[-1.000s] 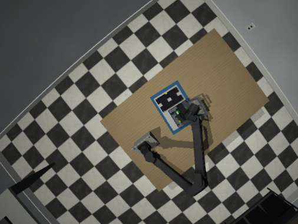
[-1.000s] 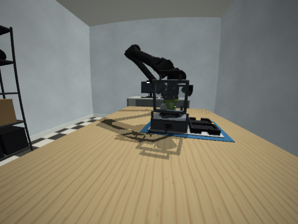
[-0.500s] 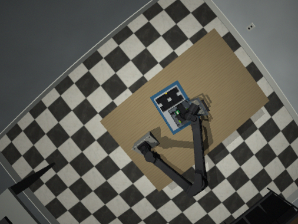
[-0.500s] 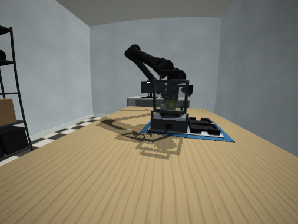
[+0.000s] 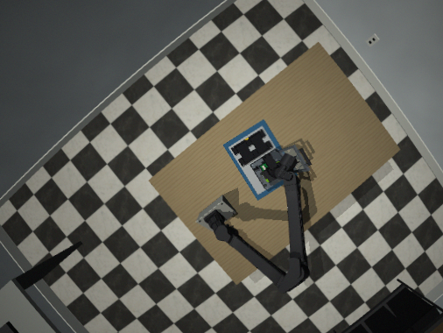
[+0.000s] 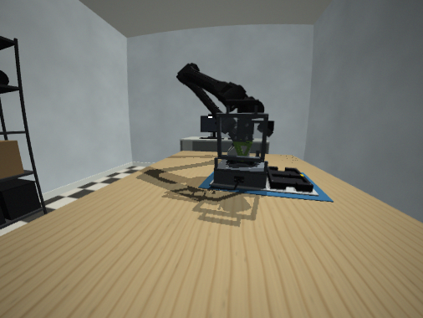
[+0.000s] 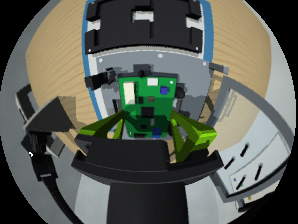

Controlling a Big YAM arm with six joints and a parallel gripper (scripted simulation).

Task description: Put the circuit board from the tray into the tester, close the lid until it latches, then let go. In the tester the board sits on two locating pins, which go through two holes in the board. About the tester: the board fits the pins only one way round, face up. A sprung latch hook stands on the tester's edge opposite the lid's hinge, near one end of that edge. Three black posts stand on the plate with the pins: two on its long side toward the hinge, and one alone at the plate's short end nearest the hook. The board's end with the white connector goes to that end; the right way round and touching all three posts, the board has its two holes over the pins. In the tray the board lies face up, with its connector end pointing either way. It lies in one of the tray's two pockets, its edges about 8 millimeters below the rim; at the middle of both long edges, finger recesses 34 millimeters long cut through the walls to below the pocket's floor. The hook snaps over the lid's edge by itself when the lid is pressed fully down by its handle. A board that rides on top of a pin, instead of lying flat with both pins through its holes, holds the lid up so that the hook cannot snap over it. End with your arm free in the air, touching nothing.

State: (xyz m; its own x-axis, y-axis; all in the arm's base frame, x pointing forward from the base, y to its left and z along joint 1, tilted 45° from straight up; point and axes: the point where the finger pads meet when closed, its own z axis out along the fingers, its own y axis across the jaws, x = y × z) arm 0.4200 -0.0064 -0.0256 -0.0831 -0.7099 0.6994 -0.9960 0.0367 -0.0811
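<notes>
Green and populated with small parts, the circuit board [image 7: 148, 102] is at the tester [image 5: 261, 177] [image 6: 240, 177] [image 7: 195, 70], face up over its grey top. The end with the pale connector [image 7: 129, 93] points toward the tray [image 5: 242, 155] [image 6: 277, 184] [image 7: 145, 35], at the end of the tester where the black hook [image 7: 100, 80] stands. Whether both pins pass through the board's holes, or whether it lies fully flat, I cannot tell.

The end effector [image 5: 272, 171] [image 6: 243, 156] [image 7: 147, 113] is low over the tester, its lime fingers pointing down and standing apart, one at each long edge of the board. Their tips look right at those edges; I cannot tell whether they are clamped on the board or just beside it.

On the tester's side opposite the hook, the lid [image 5: 286, 149] [image 6: 218, 135] [image 7: 220, 100] stands raised, a grey frame around a see-through panel. It is unlatched.

Just beside the tester is the black tray, and a blue-bordered mat [image 5: 247, 177] [image 6: 323, 197] [image 7: 209, 25] lies under both, on the wooden table [image 5: 341, 101] [image 6: 234, 251] [image 7: 55, 55]. From its base plate [image 5: 229, 210], apart from the tester, the black arm [image 5: 295, 219] [image 6: 209, 84] bends out and reaches back over it.

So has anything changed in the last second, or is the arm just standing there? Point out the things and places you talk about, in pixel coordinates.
Nothing has visibly changed. The arm [image 5: 294, 215] [image 6: 213, 85] holds the same pose, with the claw [image 5: 272, 171] [image 6: 242, 152] [image 7: 147, 113] over the tester [image 5: 261, 175] [image 6: 238, 177] [image 7: 197, 100]. The lid [image 6: 265, 134] [image 7: 257, 106] is still up, and the black tray [image 5: 258, 142] [image 6: 277, 181] [image 7: 120, 37] is where it was. Any tiny finger movement is too small to tell.
</notes>
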